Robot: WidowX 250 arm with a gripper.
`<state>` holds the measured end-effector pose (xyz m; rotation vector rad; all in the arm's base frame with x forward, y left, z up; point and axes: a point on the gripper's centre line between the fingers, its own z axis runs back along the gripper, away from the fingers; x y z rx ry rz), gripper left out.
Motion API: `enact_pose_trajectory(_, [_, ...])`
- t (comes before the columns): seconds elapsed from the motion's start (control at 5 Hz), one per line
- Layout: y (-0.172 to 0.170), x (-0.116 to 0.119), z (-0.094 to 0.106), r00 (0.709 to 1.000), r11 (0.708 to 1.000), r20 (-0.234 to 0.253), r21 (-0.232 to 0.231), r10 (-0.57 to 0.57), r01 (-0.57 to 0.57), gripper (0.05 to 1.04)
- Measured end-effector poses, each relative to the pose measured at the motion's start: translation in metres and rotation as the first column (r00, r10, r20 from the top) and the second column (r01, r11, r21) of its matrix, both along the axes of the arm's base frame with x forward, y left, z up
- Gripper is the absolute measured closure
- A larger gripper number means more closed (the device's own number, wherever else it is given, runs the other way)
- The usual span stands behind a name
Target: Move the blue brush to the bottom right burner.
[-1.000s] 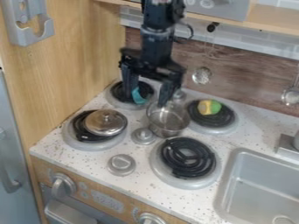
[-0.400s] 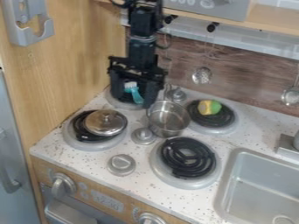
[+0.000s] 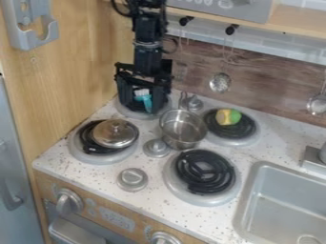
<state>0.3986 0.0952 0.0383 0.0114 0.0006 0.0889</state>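
The arm (image 3: 147,28) is black, built of blocky segments, with dark cables (image 3: 116,9) looping outward and a black two-fingered end effector (image 3: 141,109).

Brush (image 3: 146,102) apparently behind lid (image 3: 113,136), pot (image 3: 183,139) right

- black arm (image 3: 147,45) in from top edge, left of middle, roughly upright
- wrist section (image 3: 147,63) straight above gripper
- black gripper (image 3: 141,106) at lower end, pointing down
- fingers (image 3: 165,90) spread apart, gap between them
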Motion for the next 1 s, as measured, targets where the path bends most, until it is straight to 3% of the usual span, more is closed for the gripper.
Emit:
enact_pose_trajectory(0.2, [0.020,0.013,-0.003,0.993,0.999,0.112,-0.007,0.047,-0.047,0.084])
enact_pose_trajectory(0.4, [0.023,0.034,-0.021,0.979,0.996,0.181,-0.036,0.091,-0.086,0.085])
enact_pose_trajectory(0.6, [0.033,0.053,-0.037,0.965,0.985,0.196,-0.020,0.174,-0.173,0.084])
enact_pose_trajectory(1.0, [0.036,0.080,-0.061,0.959,0.971,0.173,0.040,0.224,-0.234,0.084])
